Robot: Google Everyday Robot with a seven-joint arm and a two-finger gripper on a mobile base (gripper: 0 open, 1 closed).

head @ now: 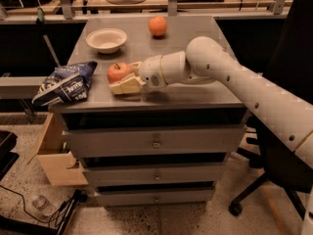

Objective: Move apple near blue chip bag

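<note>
At the far left the blue chip bag [66, 83] lies crumpled on the corner of the cabinet top [195, 40], with part of it hanging over the left edge. That is my target, and since it sits so close to the edge I judge I should stop short of it and not nudge it off. Behind it and a little to the right stands a white bowl [106, 39], well out of the path I need.

Next comes the apple [119, 72], red with its stem dimple up, near the front of the top and just beside the bag, with a narrow strip of bare metal between them. My gripper [123, 77] reaches it from the right, lying almost level. One pale finger is tucked under and in front of the fruit and the other is behind it, so the two pinch the apple between them. A side grasp like this suits a round thing that would roll if pushed. I cannot tell whether the apple rests on the surface or hangs just above it.

Further right and at the back sits an orange [157, 26], untouched. My arm [234, 77] stretches away to the right, low over the cabinet, past a dark office chair [288, 58].

The move looks nearly done: a small carry leftward, then let go.
</note>
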